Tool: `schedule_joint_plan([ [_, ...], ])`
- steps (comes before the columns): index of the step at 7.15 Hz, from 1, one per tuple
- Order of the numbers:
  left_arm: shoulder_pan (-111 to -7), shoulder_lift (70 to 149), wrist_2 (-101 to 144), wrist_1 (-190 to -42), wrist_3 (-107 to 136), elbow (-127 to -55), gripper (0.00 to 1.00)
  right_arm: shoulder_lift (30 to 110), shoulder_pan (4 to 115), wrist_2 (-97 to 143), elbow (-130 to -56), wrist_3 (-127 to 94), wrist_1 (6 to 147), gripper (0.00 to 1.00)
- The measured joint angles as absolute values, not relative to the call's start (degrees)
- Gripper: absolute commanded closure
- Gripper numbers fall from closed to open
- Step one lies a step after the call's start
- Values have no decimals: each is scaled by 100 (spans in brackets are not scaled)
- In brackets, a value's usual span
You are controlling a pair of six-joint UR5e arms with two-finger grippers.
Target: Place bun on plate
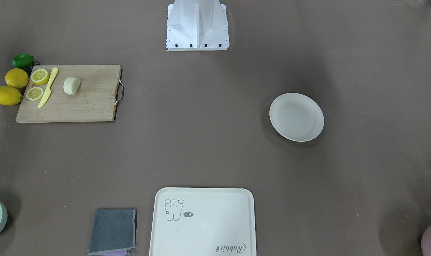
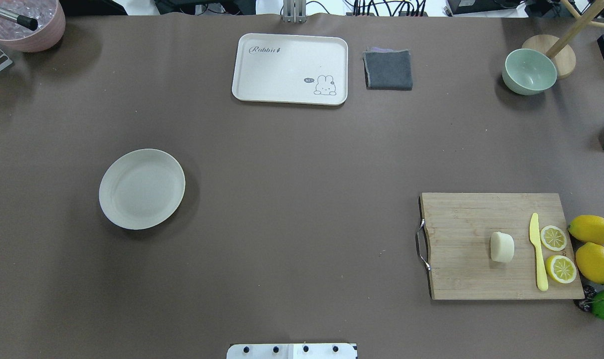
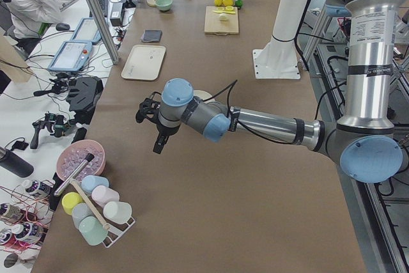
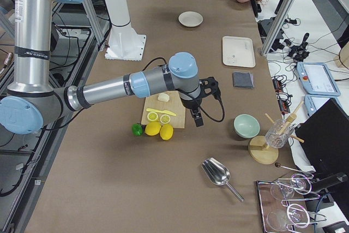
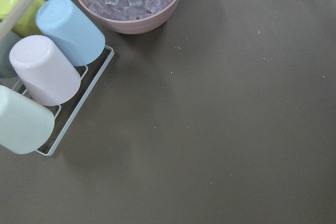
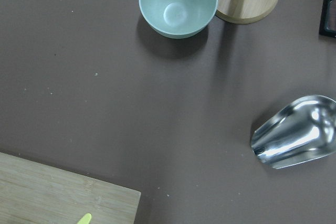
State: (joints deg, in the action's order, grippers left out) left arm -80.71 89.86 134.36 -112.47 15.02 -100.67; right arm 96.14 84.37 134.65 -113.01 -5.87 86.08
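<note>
Bamboo carries the bun: it is seen lying on the cutting board, at about 4 o'clock from the middle of the tabletop in the overhead view. A yellow knife is laid just beside it at its 3 o'clock, and lemon slices lie beyond that. The plate is set well apart, at about 9 o'clock, and the bun has not yet been brought to it. Several slips can be expected. The smooth, rounded bun could be squeezed out of a grasp taken off-centre, and the knife could be knocked if the descent is made too far toward 3 o'clock. The bun could be lost over the long carry across the tabletop. It could also be rolled over the shallow rim if it is released high or on its curved side. The left pincer and the right pincer are shown only in the side views. Both are parted wide, and neither is in touch with the bun.
</note>
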Motion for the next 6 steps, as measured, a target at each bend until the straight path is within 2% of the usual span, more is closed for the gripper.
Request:
schedule_joint_plan([
  [4,-6445,9373,13406,-11388,3324,-9978,2,9312,6701,12720,-11279,-3007,7819,0],
  [6,-5905,9448,13368,-11766,3868,-9790,3,9308,6365,12618,-11239,-3314,7617,0],
])
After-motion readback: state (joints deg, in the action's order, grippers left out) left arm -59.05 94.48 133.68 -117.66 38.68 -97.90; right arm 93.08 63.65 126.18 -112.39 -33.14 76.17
